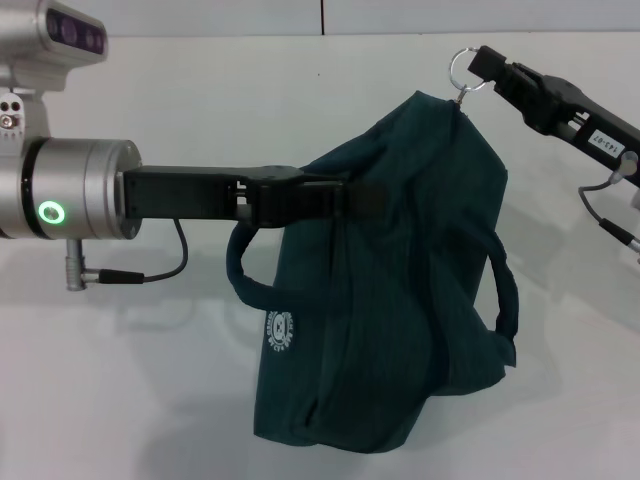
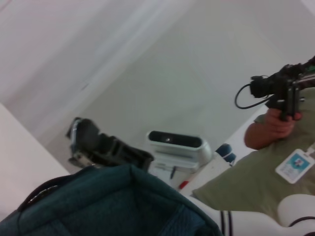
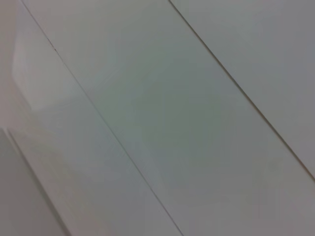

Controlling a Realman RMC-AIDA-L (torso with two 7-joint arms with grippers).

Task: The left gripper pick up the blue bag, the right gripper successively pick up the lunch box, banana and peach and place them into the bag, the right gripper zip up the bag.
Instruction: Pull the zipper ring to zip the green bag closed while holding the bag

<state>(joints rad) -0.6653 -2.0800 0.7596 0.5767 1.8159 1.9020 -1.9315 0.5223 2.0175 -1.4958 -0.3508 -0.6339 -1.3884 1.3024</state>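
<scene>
Above the white counter (image 1: 150,380), centre of the head view, the blue bag (image 1: 400,290) hangs in the air, held up from two sides. The left gripper (image 1: 345,195) reaches in from the left, arm level, its fingers clenched on the bag's upper edge by the near handle. One loop handle (image 1: 245,270) droops just below that gripper; the other handle (image 1: 505,295) hangs on the bag's right side. White round logo (image 1: 281,331) faces the camera, low on the left face. The bag's far right top corner is pulled up to a peak, where the metal ring pull (image 1: 463,68) sits. The right gripper (image 1: 485,68) comes in from the far right, fingers grasping that ring pull, white label (image 1: 603,142) on its body. Bag mouth looks shut along the top. In the left wrist view the bag's teal fabric (image 2: 113,206) fills the foreground, with the right gripper (image 2: 81,140) at its far end. Right wrist view shows only plain pale panels
</scene>
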